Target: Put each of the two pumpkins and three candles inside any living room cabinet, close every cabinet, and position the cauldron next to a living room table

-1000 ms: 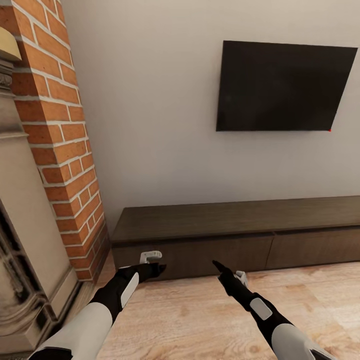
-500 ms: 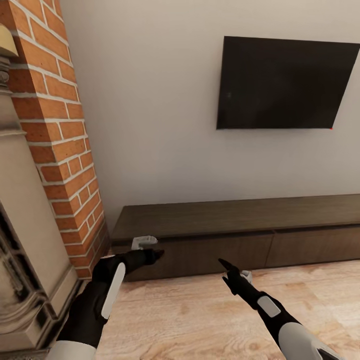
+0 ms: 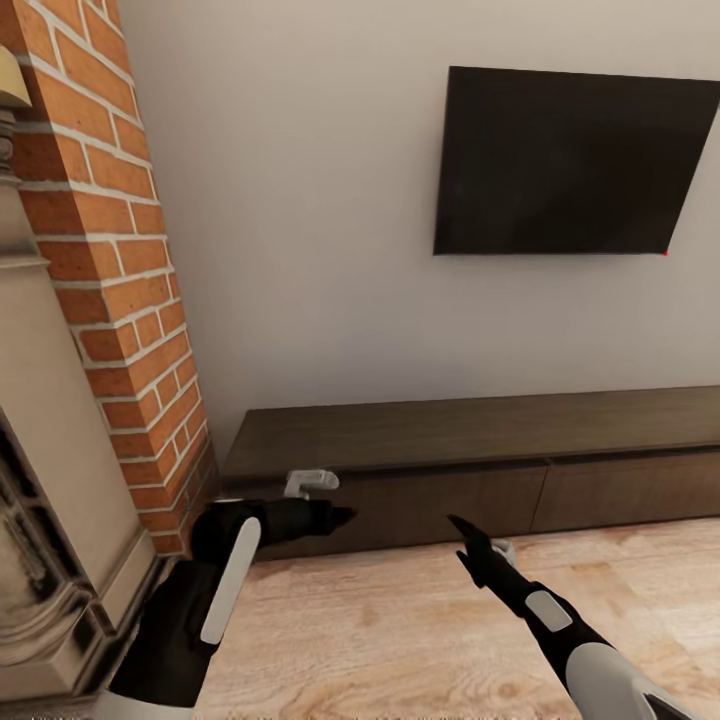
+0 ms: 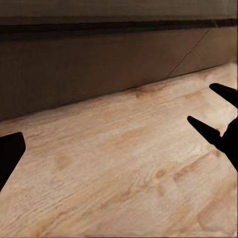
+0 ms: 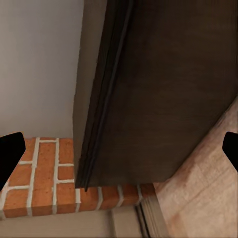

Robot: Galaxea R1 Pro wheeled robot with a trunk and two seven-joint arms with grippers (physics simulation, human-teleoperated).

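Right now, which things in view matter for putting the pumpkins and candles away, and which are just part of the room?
Part of the job:
cabinet, drawer fronts shut
left gripper, open, in front of the cabinet
right gripper, open, empty

Just the room:
television on the wall
brick chimney
fireplace surround
wooden floor

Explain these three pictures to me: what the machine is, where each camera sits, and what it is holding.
This is a simulated wheeled robot with two arms. The large picture comes from its head, looking down over both. The left gripper and right gripper reach toward the long, low, dark brown wooden cabinet, whose drawer fronts look shut. Above it hangs a flat black wall screen; a red brick column stands beside it, over a pale wooden plank floor. The other two pictures come from cameras near each gripper. Both grippers are open and hold nothing.
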